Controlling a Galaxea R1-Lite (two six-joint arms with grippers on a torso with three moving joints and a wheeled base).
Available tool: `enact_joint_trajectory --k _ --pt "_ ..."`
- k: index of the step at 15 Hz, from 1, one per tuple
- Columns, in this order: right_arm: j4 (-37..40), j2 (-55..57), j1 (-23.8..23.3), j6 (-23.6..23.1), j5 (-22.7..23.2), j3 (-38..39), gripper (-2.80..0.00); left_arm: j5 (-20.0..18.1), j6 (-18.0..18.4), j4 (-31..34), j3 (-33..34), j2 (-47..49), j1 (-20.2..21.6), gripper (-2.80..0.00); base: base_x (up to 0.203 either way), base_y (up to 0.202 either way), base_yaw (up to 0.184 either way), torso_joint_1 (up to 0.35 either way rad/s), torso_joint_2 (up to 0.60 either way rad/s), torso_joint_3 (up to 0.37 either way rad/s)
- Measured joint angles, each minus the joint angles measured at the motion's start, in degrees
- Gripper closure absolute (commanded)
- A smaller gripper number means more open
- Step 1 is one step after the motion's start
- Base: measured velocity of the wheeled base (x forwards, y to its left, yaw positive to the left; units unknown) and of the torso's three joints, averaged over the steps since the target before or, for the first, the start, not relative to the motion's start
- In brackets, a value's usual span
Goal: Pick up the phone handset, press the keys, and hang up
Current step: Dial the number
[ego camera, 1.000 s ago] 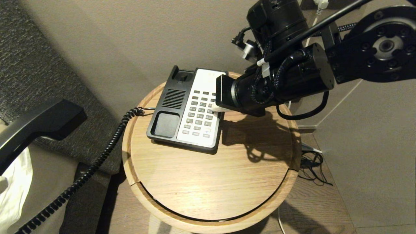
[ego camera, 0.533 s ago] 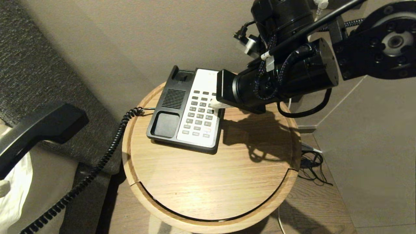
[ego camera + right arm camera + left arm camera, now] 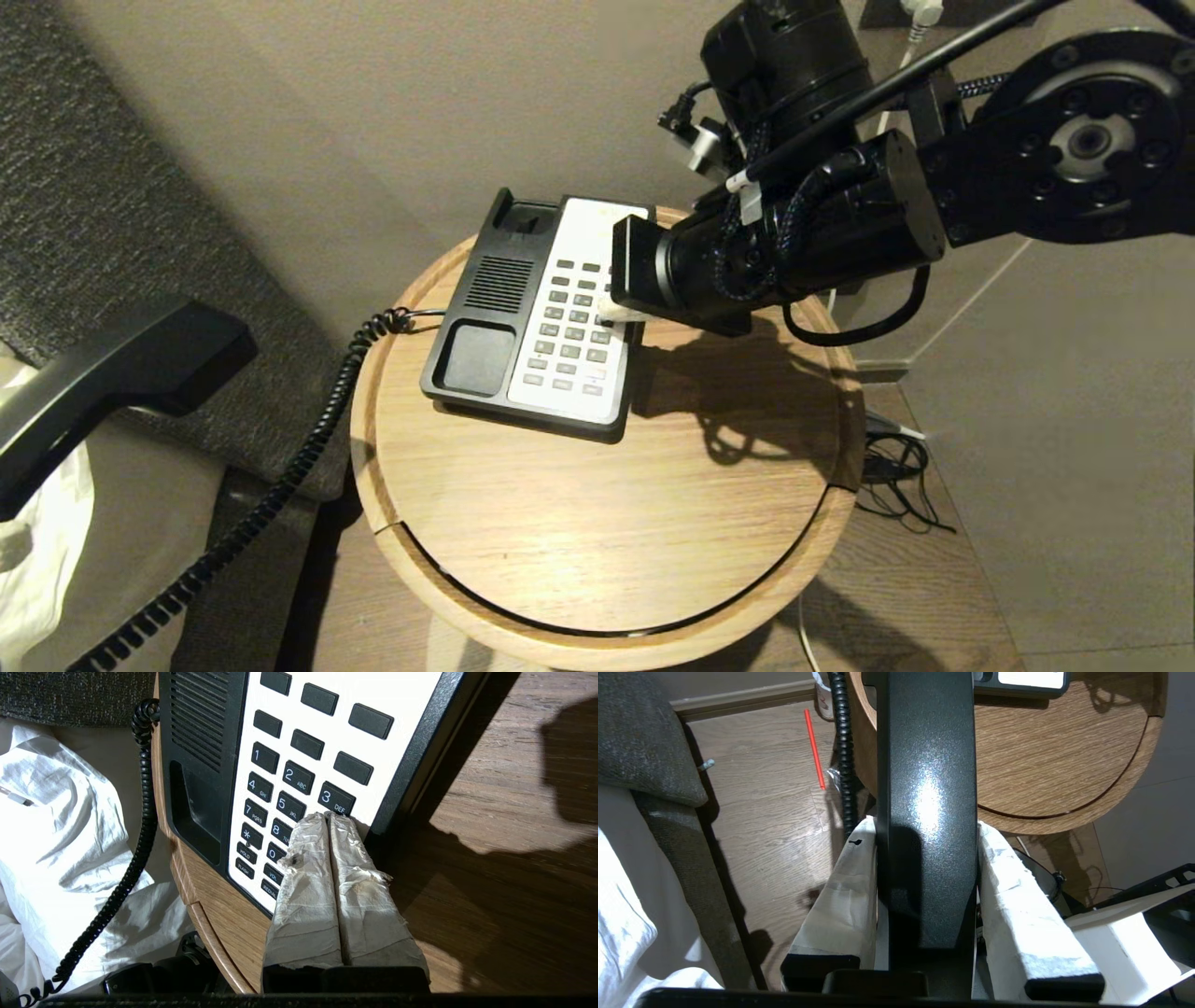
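The black phone handset (image 3: 103, 373) hangs in the air left of the round wooden table, off the phone base (image 3: 537, 313). My left gripper (image 3: 927, 826) is shut on the phone handset (image 3: 927, 788), its white-wrapped fingers (image 3: 1008, 877) on both sides. The coiled cord (image 3: 308, 429) runs from the base down to the left. My right gripper (image 3: 327, 817) is shut, its wrapped tips resting on the keys (image 3: 289, 793) just below the 3 key, in the right-hand key column. In the head view the right gripper (image 3: 611, 313) is at the keys' (image 3: 569, 327) right edge.
The phone base stands at the back of the round wooden table (image 3: 607, 504). A dark upholstered seat (image 3: 112, 205) and white cloth (image 3: 37, 532) lie to the left. Cables (image 3: 896, 467) lie on the floor at the table's right. A red straw (image 3: 815, 749) lies on the wooden floor.
My right gripper rose and drew back a little half a second ago, then came down again onto the keys slightly further left. The handset shifted only slightly.
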Motion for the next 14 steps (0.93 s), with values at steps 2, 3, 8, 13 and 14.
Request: enact_joint_trajectory --k 2,3,8,13,14 --pt "-0.01 0.36 -0.04 -0.11 -0.09 0.02 0.00 -0.11 0.00 0.00 0.06 -0.02 0.00 0.00 0.000 0.000 0.000 0.000 0.00 0.000" --pt "0.07 0.53 -0.04 -0.21 -0.17 0.07 0.00 -0.09 0.00 -0.02 0.06 -0.02 0.00 0.00 0.000 0.000 0.000 0.000 0.00 0.000" --pt "0.46 0.34 -0.06 -0.40 -0.35 0.13 0.00 -0.09 -0.02 0.02 0.17 -0.09 -0.02 0.00 0.000 0.000 0.000 0.000 0.00 0.000" --pt "1.45 -1.26 1.15 0.13 -0.20 0.11 0.00 -0.06 -0.70 0.01 0.50 -0.11 -0.02 0.00 0.000 0.000 0.000 0.000 0.00 0.000" --pt "1.70 -1.55 1.67 0.13 -0.11 0.11 0.00 -0.07 -0.71 0.00 0.72 -0.11 -0.02 0.00 0.000 0.000 0.000 0.000 0.00 0.000"
